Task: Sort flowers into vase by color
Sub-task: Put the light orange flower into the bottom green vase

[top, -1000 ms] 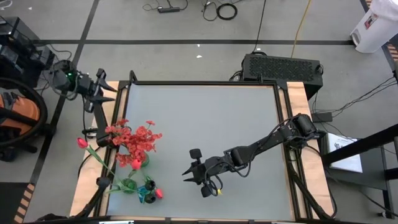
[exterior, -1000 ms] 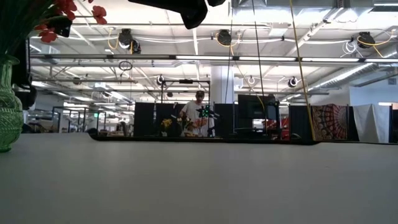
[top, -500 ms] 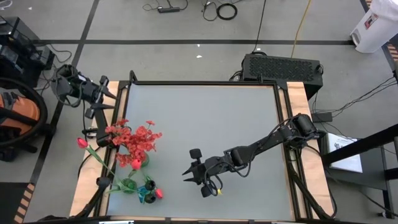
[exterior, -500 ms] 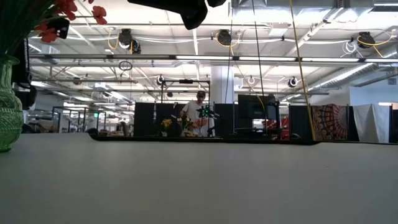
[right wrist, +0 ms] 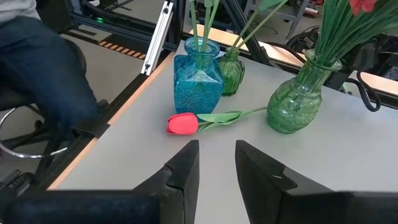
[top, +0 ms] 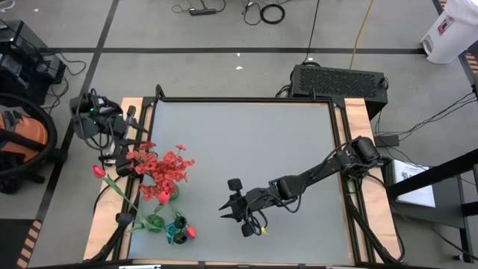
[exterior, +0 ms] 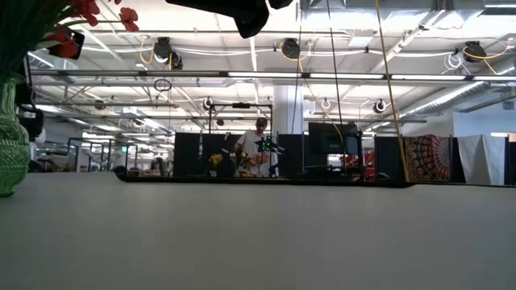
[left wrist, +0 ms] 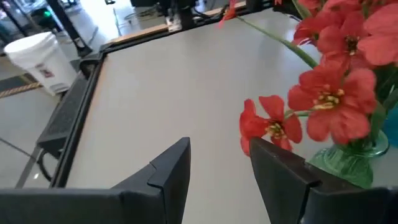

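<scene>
Frilly red blooms (top: 166,166) stand in a large green vase (right wrist: 292,106) near the table's left edge; they also show in the left wrist view (left wrist: 329,93). A small green vase (right wrist: 231,73) holds a long-stemmed pink bud (top: 97,171). A blue vase (right wrist: 198,84) holds green stems. A red tulip (right wrist: 183,124) lies on the table beside the blue vase. My left gripper (left wrist: 217,162) is open and empty just beyond the red blooms, at the table's left edge (top: 133,133). My right gripper (right wrist: 217,155) is open and empty at mid-table (top: 228,207), pointing at the vases.
The three vases stand close together at the table's near left corner. A person's leg (right wrist: 37,68) shows beside that corner. Bare grey table (top: 261,142) lies at the middle and the far right. A person (exterior: 258,149) stands far off in the room.
My left gripper has moved toward the table's near edge, closer to the red blooms, and has turned toward them. My right arm and the flowers have stayed still.
</scene>
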Robot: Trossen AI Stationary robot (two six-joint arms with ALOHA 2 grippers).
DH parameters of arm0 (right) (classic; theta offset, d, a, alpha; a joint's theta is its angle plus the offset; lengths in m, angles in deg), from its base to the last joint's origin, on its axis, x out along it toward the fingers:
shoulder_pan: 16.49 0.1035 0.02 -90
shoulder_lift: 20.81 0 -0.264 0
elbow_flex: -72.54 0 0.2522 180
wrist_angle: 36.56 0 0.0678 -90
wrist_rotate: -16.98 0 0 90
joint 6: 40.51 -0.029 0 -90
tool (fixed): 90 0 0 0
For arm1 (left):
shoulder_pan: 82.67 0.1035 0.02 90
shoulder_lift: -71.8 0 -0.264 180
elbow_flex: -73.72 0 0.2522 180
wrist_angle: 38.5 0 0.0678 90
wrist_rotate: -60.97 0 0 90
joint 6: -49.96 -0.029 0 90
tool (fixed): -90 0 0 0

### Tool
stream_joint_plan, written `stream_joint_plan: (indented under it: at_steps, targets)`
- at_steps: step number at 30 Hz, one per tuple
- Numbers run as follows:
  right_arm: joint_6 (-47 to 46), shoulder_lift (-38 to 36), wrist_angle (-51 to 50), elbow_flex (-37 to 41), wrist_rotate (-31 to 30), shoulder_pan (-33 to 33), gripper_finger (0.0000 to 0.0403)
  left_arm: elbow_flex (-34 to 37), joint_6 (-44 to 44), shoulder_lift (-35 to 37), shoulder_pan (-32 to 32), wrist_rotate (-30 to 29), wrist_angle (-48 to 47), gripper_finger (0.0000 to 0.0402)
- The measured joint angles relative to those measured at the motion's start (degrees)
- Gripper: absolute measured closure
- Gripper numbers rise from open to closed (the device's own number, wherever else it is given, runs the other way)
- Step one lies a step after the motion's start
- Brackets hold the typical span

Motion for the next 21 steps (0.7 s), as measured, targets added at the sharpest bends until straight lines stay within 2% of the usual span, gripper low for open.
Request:
stream_joint_plan:
  at_steps: [5,9,17,21]
  targets:
    - [0.0,0.0,0.0,0.0,0.0,0.0,0.0307,0.0,0.0,0.0,3.5,0.3,0.0,0.0228]
    - [0.0,0.0,0.0,0.0,0.0,0.0,0.0307,0.9,-2.6,0.0,5.7,3.6,0.8,0.0228]
    - [0.0,0.0,0.0,0.0,0.0,0.0,0.0307,1.9,-4.6,-0.1,6.6,5.3,2.0,0.0228]
    - [0.0,0.0,0.0,0.0,0.0,0.0,0.0307,1.9,-5.5,-0.6,8.2,8.2,2.3,0.0228]
